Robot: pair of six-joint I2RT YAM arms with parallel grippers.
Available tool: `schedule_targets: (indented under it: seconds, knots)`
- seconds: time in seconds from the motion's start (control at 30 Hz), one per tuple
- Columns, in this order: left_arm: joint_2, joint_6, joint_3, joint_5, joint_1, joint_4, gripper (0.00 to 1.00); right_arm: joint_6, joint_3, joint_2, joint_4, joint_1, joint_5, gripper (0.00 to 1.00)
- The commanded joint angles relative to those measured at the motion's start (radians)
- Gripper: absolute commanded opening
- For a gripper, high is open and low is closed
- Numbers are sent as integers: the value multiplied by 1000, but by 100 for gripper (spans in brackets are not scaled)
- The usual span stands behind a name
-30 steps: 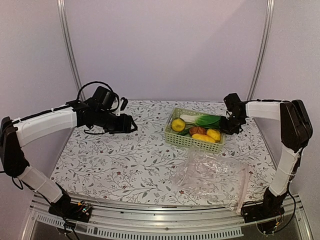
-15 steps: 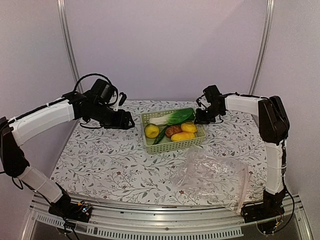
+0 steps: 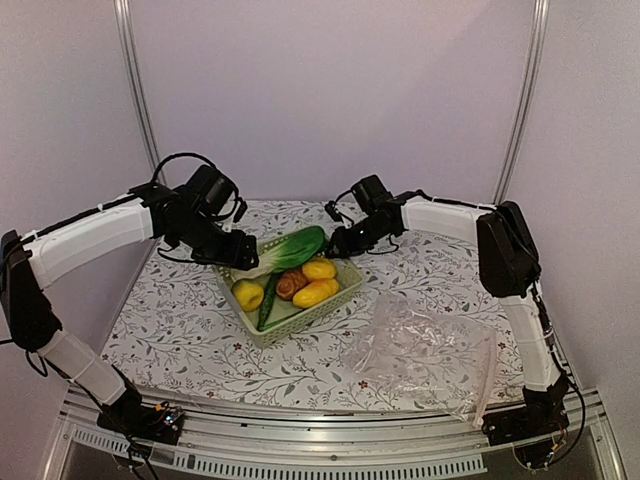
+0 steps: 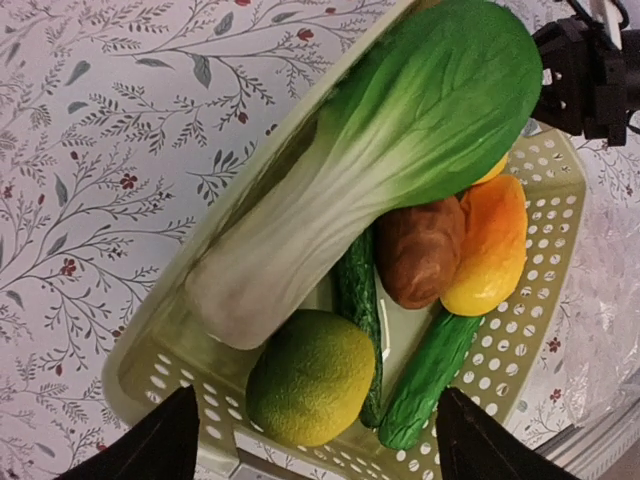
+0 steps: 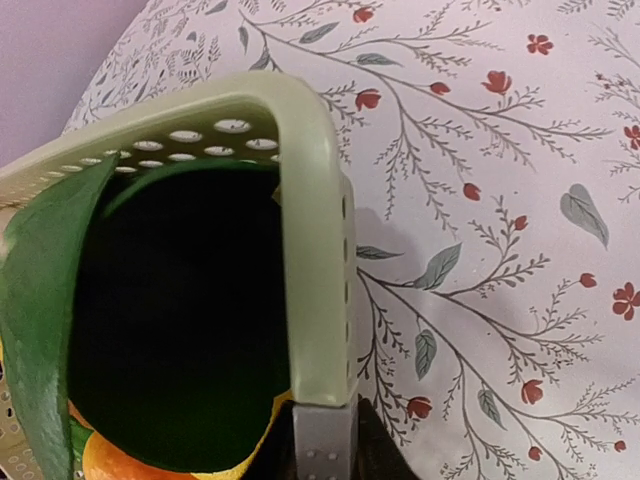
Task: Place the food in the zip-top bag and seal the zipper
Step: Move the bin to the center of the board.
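Pale green perforated plastic basket (image 3: 300, 322), rectangular, standing on a white tablecloth (image 3: 180, 330) printed with grey leaves and small red flowers.

Contents:
- white-stalked leafy green (image 4: 400, 150), laid diagonally over the rest
- round yellow lemon (image 4: 310, 375), pebbled skin
- reddish-brown round piece (image 4: 420, 250)
- orange-yellow oblong piece (image 4: 485, 245)
- long green cucumber (image 4: 425, 375), knobbly

All the food sits in the basket.

Large clear crinkly zip-top bag (image 3: 425, 355): lying on the cloth to the right front of the basket.

Left gripper (image 3: 248, 258): jaws spread wide at the basket's left end, gripping nothing.

Right gripper (image 3: 338, 246): jaws clamped on the basket's far right rim.
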Motion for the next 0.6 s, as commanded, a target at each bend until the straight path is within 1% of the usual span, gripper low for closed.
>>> schedule_targets:
  seconds: [0.0,0.07,0.17,0.27,0.37,0.47,0.57]
  knots:
    - [12,34,-22,-35,26,-35,81,-46,15,9,-61,2,-40,36]
    - [19,49,-29,-30,42,-25,81,-45,9,-15,-82,1,-45,46]
    - [37,78,-38,-27,71,2,79,-35,-18,-99,-87,2,-71,56]
    - [67,129,-51,-18,100,43,76,-25,-18,-194,-130,1,-79,57]
    - [113,175,-53,6,142,79,68,-6,-59,-304,-165,2,-98,57]
    - [173,206,-38,25,187,104,67,18,-179,-429,-166,2,-101,57]
    - [227,250,1,62,202,116,63,26,-308,-563,-169,2,-99,57]
